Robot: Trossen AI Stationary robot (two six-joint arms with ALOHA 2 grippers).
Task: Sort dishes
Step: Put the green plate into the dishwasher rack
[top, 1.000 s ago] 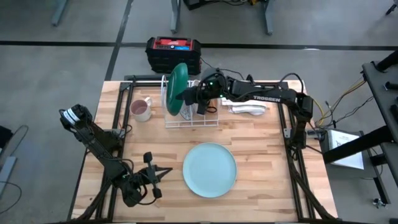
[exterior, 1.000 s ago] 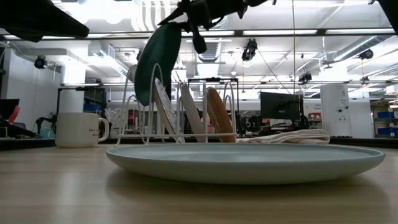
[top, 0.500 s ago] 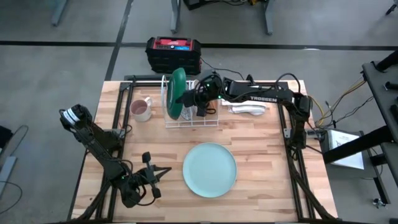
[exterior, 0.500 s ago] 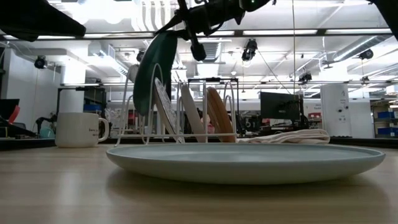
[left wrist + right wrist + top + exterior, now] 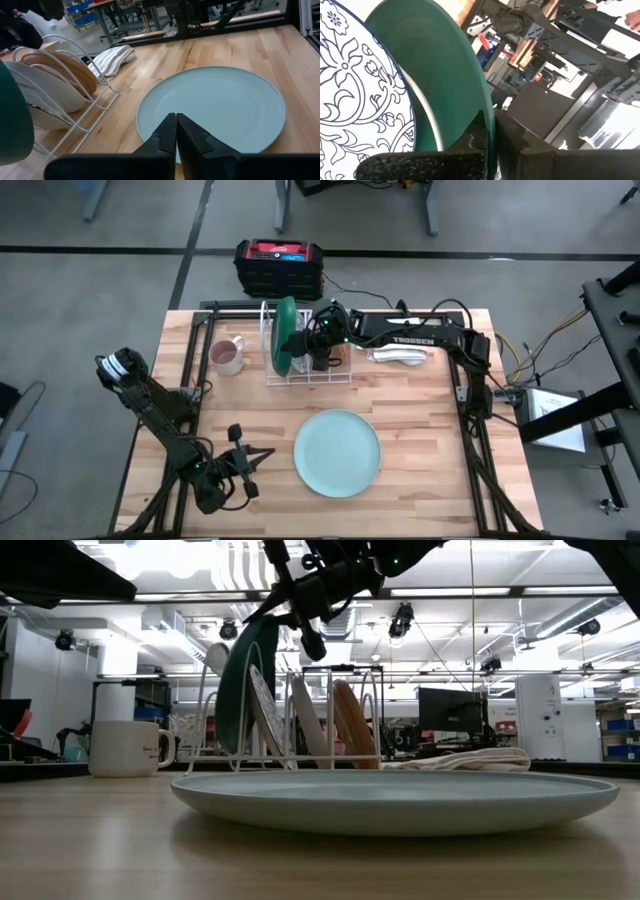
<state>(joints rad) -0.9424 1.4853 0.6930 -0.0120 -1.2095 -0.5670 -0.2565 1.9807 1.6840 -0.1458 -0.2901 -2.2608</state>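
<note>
The dark green plate (image 5: 283, 332) stands on edge in the left end slot of the white wire rack (image 5: 312, 372). It also shows in the low view (image 5: 243, 685) and the right wrist view (image 5: 432, 70). My right gripper (image 5: 300, 340) is shut on its upper rim. The patterned plate (image 5: 350, 100), white plate (image 5: 305, 720) and brown plate (image 5: 350, 720) stand in the slots beside it. The pale mint plate (image 5: 337, 452) lies flat on the table. My left gripper (image 5: 176, 131) is shut and empty, near the front left (image 5: 262, 457), pointing at the mint plate. My right gripper pinches the green plate's upper rim (image 5: 487, 117) between its two fingers (image 5: 472, 142), one on each face. The fingers come from the table's right, slanting down. The plate stands nearly upright, its lower part (image 5: 226, 740) down among the rack's wires.
A pinkish mug (image 5: 227, 356) stands left of the rack. A folded white cloth (image 5: 400, 355) lies right of it. A black and red box (image 5: 280, 265) sits beyond the table's far edge. Bare wood lies around the mint plate.
My right gripper has gone down and a little toward the table's left edge with the green plate. The plate has come lower and more upright, down into the rack's left end slot. The gripper stays shut on its rim.
</note>
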